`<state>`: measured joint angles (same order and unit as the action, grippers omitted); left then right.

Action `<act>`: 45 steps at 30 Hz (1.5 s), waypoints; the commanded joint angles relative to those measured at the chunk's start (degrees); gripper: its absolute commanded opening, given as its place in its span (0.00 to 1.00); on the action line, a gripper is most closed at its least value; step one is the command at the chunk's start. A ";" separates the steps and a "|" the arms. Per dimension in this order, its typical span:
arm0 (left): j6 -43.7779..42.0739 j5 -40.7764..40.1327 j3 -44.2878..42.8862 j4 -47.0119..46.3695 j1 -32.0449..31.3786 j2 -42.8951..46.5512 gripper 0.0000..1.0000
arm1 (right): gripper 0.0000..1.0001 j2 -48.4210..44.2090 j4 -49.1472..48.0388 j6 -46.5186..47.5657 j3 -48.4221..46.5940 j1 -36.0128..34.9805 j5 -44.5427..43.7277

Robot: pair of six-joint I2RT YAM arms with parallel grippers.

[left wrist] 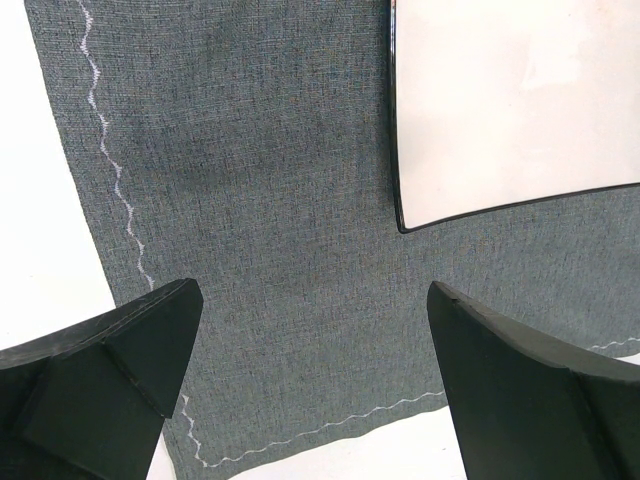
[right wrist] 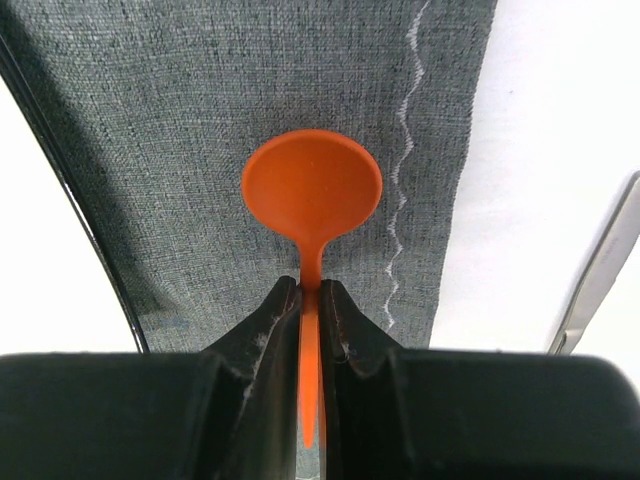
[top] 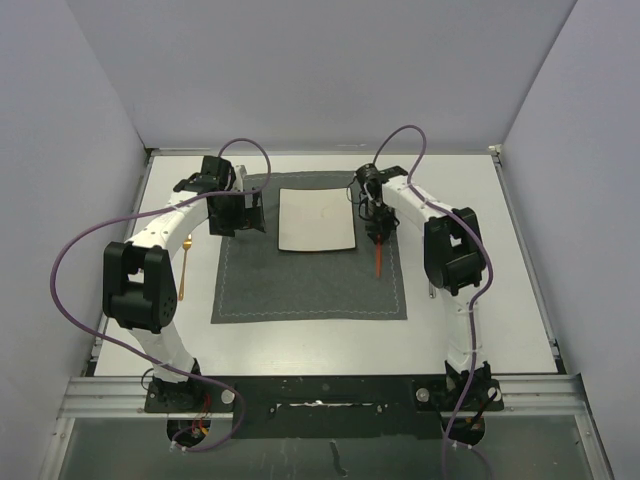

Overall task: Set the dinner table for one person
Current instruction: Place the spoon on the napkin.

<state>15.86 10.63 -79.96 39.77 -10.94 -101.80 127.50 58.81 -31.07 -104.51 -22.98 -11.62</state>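
The dinner table (top: 500, 250) is a wide white top carrying a dark grey stitched placemat (top: 300, 290). A white square plate (top: 317, 220) lies on the mat's far half. My right gripper (top: 378, 232) is shut on the handle of an orange spoon (top: 379, 262), just right of the plate. In the right wrist view the spoon's round bowl (right wrist: 312, 185) sticks out past the gripper (right wrist: 310, 285) over the mat, between the plate's rim (right wrist: 40, 250) and the mat's stitched edge. My left gripper (left wrist: 315, 290) stands open and empty over the mat's left side, beside the plate (left wrist: 520, 100).
A gold utensil (top: 186, 265) lies on the bare table left of the mat. A silver utensil (right wrist: 600, 270) lies on the table right of the mat, partly under my right arm (top: 432, 290). Grey walls close in the table on three sides.
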 commanded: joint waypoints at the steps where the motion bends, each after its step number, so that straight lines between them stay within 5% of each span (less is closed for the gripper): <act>1: -0.65 -0.58 -0.93 -2.35 -0.20 3.90 0.98 | 0.00 -0.23 -0.12 1.45 -2.67 0.49 -1.93; 45: -0.92 -1.07 -1.77 -1.69 -0.13 1.57 0.98 | 0.00 2.91 -1.01 6.38 -5.52 2.69 1.42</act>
<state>15.79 9.58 -79.96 39.81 -10.94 -101.80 130.96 58.39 -24.40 -107.92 -20.23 -11.11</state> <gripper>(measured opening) 0.979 0.078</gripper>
